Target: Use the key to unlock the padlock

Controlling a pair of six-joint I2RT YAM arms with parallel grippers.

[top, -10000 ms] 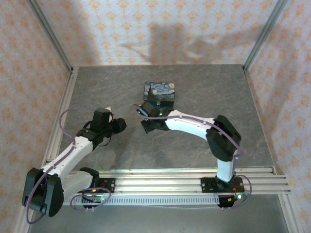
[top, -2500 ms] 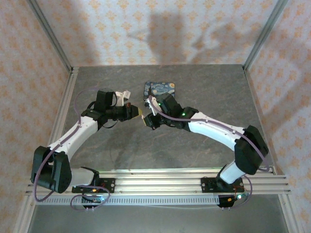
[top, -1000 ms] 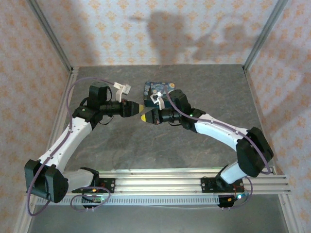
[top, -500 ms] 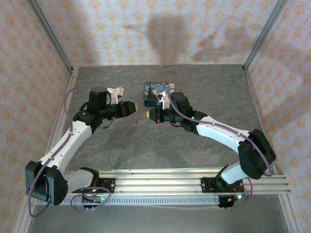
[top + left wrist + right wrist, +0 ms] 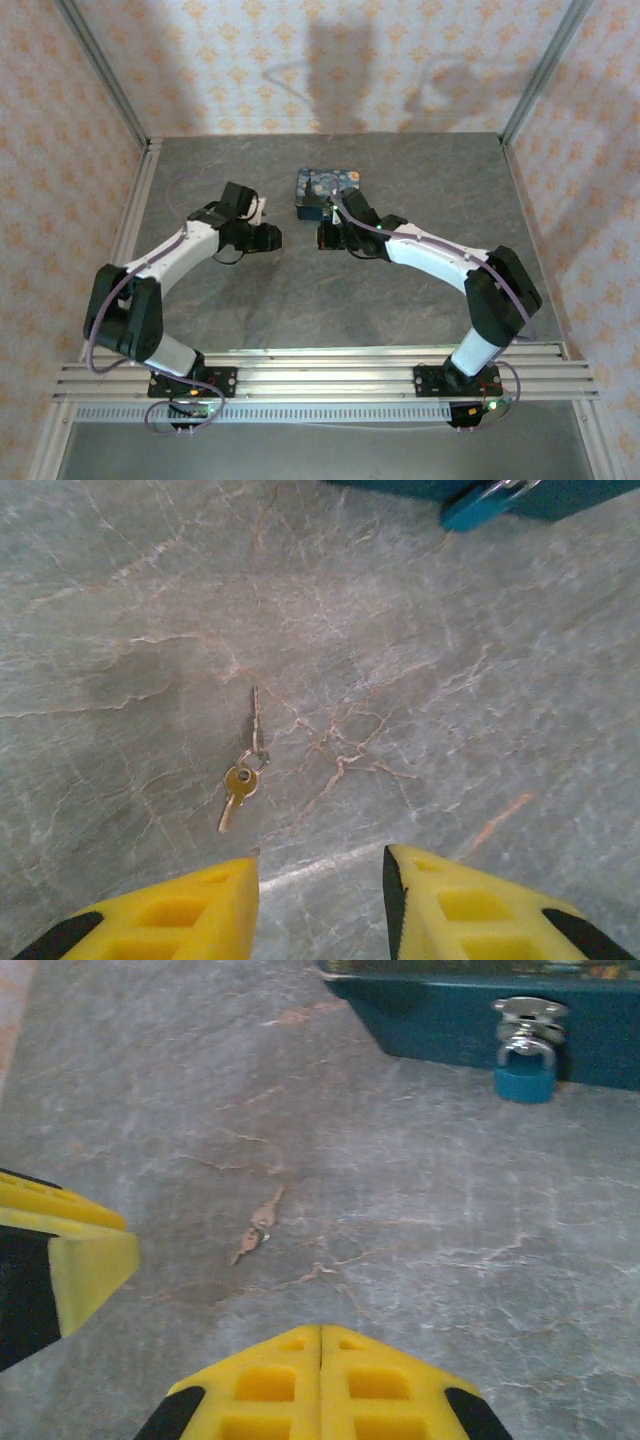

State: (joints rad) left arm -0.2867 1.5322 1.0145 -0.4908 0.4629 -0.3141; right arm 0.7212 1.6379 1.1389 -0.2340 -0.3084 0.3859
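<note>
Overhead, the left hand [image 5: 270,238] and the right hand [image 5: 322,237] face each other just below the blue box [image 5: 328,187], near the middle of the bench [image 5: 420,300], with a small gap between them. I judge that they stand so because the key lies on the bench under that gap. From this height it is too small to make out.

Next, the left wrist view gives this detail. The key [image 5: 239,781] lies flat on the bench, a little left of centre, just above the yellow fingers [image 5: 150,910]. These fingers are apart with nothing between them and point down at the bench, so picking up the key seems to be the step in hand. The padlock [image 5: 478,502], with a blue body, is at the upper right edge.

Finally, the right wrist view shows how the padlock hangs. Its silver shackle [image 5: 524,1040] goes through the hasp [image 5: 530,1008] on the box wall, at the upper right. The right hand's fingers are pressed together and carry nothing. One finger of the left hand shows at the left edge, near the key.
</note>
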